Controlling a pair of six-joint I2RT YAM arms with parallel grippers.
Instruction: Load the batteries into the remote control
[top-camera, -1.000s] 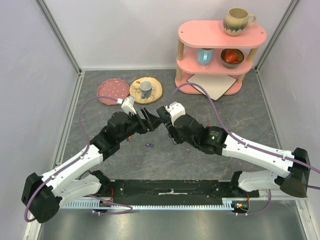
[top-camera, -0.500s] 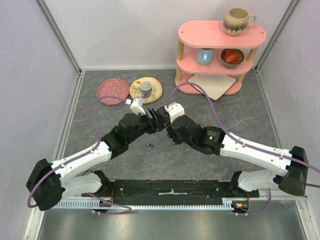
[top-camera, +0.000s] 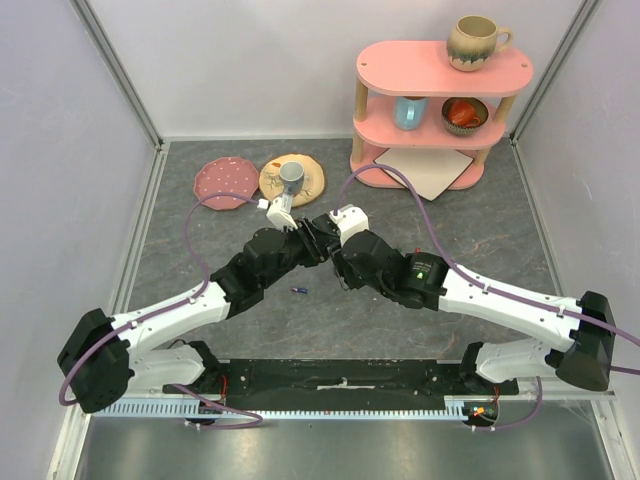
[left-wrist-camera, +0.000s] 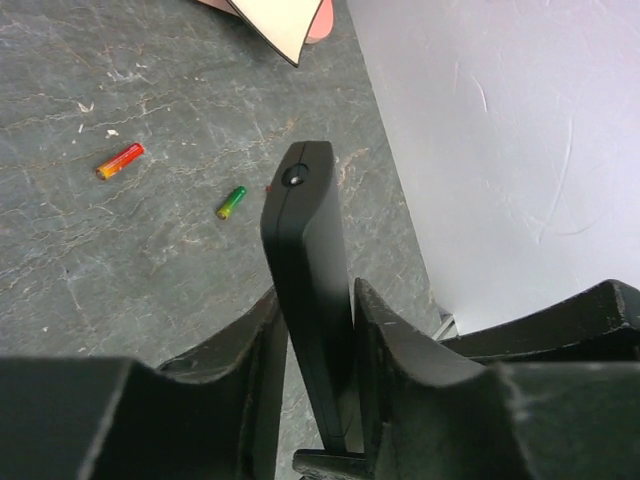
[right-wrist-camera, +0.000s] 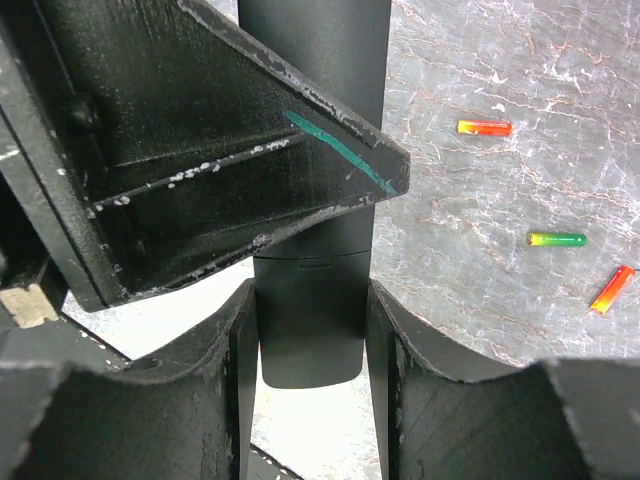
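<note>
From above, my left gripper (top-camera: 313, 233) and right gripper (top-camera: 337, 247) meet tip to tip over the middle of the grey table (top-camera: 480, 230). They are so close together that I cannot pick out the remote there. One blue battery (top-camera: 298, 291) lies on the table near them, on the side of my bases. In my left wrist view, the remote (left-wrist-camera: 305, 220) sticks out between my left fingers (left-wrist-camera: 255, 360). They are closing on it from both sides, but I am not pinching it yet. A red battery (left-wrist-camera: 120, 160) and a green battery (left-wrist-camera: 231, 202) lie on the table past it, apart from each other. In my right wrist view, my right fingers (right-wrist-camera: 400, 360) hug one end of the remote from both sides, pinching it. One left finger crosses over the remote. Three batteries (right-wrist-camera: 485, 127) lie on the table off to one side, none touching.
</note>
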